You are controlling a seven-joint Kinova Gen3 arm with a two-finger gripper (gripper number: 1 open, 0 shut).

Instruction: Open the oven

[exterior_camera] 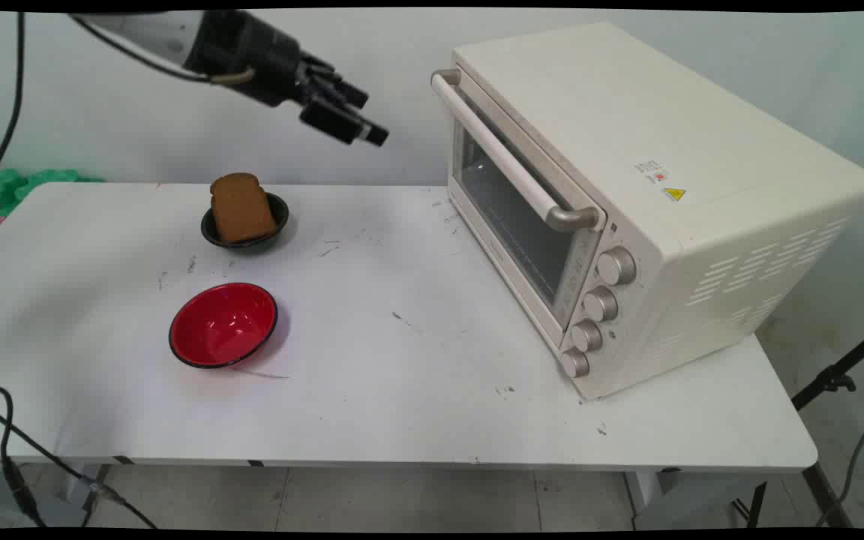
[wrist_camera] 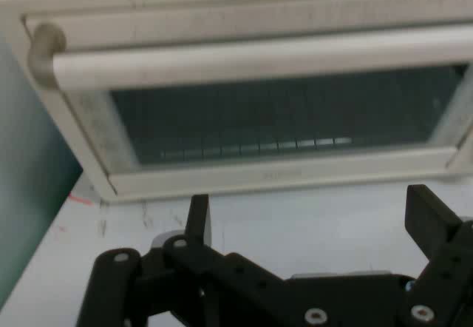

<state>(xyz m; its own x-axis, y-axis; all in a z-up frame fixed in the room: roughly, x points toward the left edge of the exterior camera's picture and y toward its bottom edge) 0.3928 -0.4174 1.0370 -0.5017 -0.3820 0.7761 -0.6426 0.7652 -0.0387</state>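
Observation:
My gripper [exterior_camera: 366, 124] hangs high above the table's back, pointing right toward the cream toaster oven [exterior_camera: 627, 195], and it is open and empty. In the hand view the gripper [wrist_camera: 310, 212] faces the oven's shut glass door [wrist_camera: 281, 120] and its long handle [wrist_camera: 251, 57], with a gap of table in between. The handle [exterior_camera: 507, 161] is the nearest thing to the fingers. Below and left of the gripper, a brown slice of bread [exterior_camera: 241, 208] stands in a small dark bowl [exterior_camera: 252, 238]. A red bowl [exterior_camera: 223, 325] sits empty nearer the front.
The oven has several knobs [exterior_camera: 601, 304] down its front right side. A green cloth [exterior_camera: 19, 186] lies off the table's back left corner. Black cables [exterior_camera: 4, 442] hang at the left edge, and a tripod leg [exterior_camera: 837, 375] stands at the right.

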